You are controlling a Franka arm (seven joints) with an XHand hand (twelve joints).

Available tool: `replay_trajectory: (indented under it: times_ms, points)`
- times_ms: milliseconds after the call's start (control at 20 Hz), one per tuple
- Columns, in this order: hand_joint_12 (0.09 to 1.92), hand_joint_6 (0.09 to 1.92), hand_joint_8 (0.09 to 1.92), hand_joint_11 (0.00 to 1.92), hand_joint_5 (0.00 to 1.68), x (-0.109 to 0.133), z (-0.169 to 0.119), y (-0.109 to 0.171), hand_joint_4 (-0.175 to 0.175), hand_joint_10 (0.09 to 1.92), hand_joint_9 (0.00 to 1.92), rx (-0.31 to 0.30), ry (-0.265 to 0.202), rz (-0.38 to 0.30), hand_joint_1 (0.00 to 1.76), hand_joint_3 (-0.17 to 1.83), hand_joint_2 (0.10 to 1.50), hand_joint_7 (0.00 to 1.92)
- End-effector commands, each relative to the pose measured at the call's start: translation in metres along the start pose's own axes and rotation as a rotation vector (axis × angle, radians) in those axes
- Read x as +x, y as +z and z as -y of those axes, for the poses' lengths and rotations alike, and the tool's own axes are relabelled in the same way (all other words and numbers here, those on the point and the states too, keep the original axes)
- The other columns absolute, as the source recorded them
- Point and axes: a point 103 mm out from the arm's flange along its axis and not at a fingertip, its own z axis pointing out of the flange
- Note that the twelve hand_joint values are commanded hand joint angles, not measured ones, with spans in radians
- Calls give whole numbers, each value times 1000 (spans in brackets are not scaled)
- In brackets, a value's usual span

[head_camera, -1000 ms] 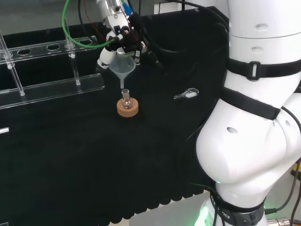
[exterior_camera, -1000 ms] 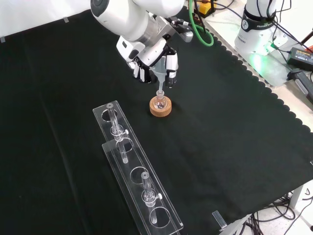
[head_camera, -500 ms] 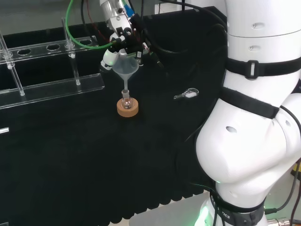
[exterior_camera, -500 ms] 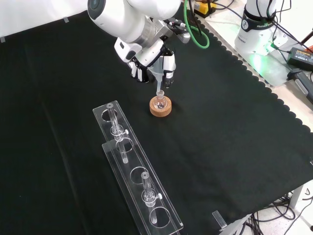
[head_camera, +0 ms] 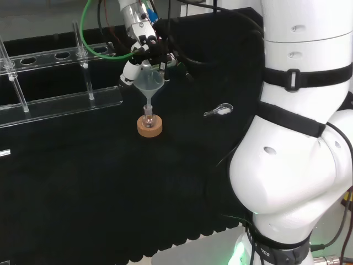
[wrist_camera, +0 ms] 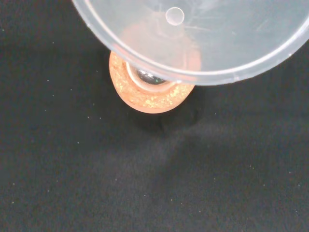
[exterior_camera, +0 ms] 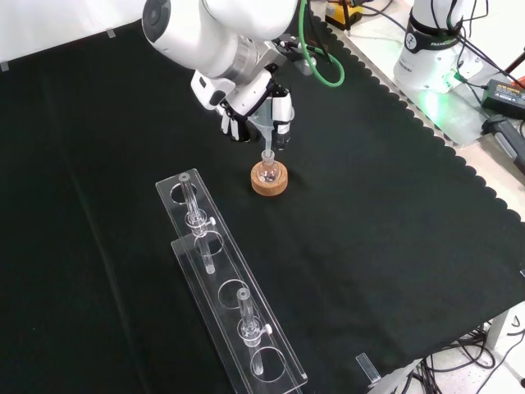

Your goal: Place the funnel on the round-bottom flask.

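Holding clear funnel (head_camera: 149, 83) | hand (head_camera: 144, 52) curled round its rim | stem over small round-bottom flask (head_camera: 147, 117) | cork ring (head_camera: 149, 128) on tabletop (head_camera: 110, 182)

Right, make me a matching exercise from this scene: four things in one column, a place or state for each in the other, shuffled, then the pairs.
Things:
1. funnel
2. round-bottom flask
3. cork ring
4. clear rack

Places or states:
A. flat on the cloth under the flask
B. held in the hand, stem pointing down over the flask's neck
C. nearest the camera in the front view, with tubes standing in it
D. sitting upright in the cork ring

Pairs: 1-B, 2-D, 3-A, 4-C
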Motion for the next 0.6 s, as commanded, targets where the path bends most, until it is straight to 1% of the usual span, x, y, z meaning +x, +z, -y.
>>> replay_trajectory:
  times_ms: [50,200,350,450,500,600]
  points:
    - [809,1145,1452,1529,944,5,-8,3,-12,1086,1240,7,1,3,1065,400,943,600]
    - [810,1145,1453,1529,944,0,-13,7,-12,1087,1240,24,-14,-7,1065,402,942,601]
    - [810,1145,1453,1529,945,-7,-20,12,-12,1088,1240,35,-15,-15,1065,405,940,601]
    - [811,1145,1453,1528,945,-5,-23,16,-12,1089,1239,41,-17,-16,1065,406,940,601]
    - [811,1145,1454,1528,945,5,-22,15,-12,1089,1239,40,-12,-3,1065,407,939,601]
    - [812,1145,1454,1527,945,9,-21,15,-9,1090,1237,38,-17,-9,1064,409,938,600]
